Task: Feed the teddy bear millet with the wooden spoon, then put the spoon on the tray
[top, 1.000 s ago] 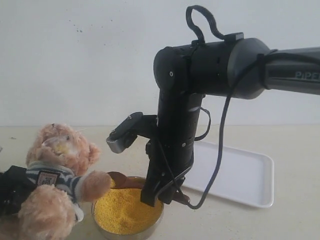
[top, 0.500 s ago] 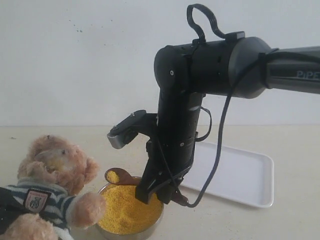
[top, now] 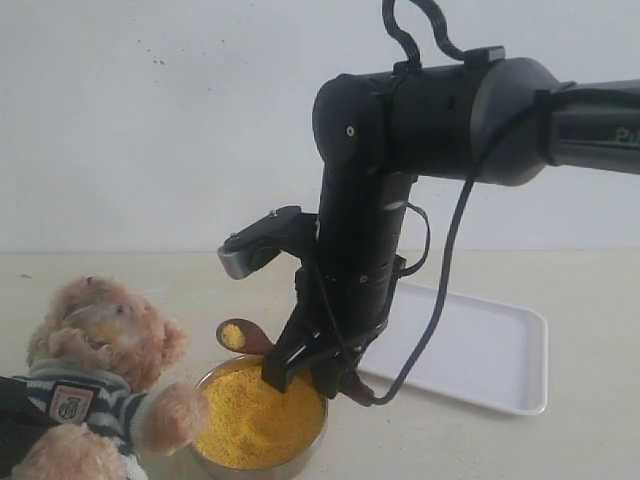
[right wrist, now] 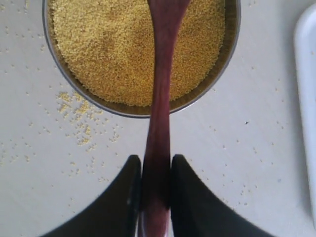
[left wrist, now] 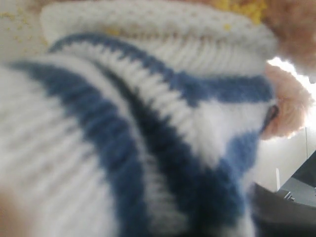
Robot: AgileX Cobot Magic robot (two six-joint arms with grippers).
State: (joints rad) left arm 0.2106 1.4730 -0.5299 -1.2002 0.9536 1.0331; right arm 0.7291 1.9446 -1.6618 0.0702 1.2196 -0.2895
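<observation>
changed: a second ago the small dark reddish-brown wooden spoon sat low at the bowl's edge with the bear's paw over it. Now it's lifted clear and the bear has dropped back to the left.
what that means: feeding looks done, so I'd guess the next step is carrying the spoon to the tray. The tray step isn't started.
spoon: there's a little heap of grain in its oval bowl, which is at the far-left rim and pointing at the bear.
right gripper: fingers narrow, pinched on the spoon's thin handle near its end.
left gripper: probably the dark thing behind the bear, but its camera is all striped shirt, so I can't tell what the fingers are doing.
bear: fluffy light-brown teddy bear in a navy-and-white striped shirt, sitting just left of the bowl with one paw touching the rim and yellow bits on its muzzle.
millet: fine bright yellow millet fills the round shallow metal bowl, plus stray grains on the pale tabletop.
tray: flat white rectangular plastic tray, off to the right behind the arm, nothing on the part that shows.
</observation>
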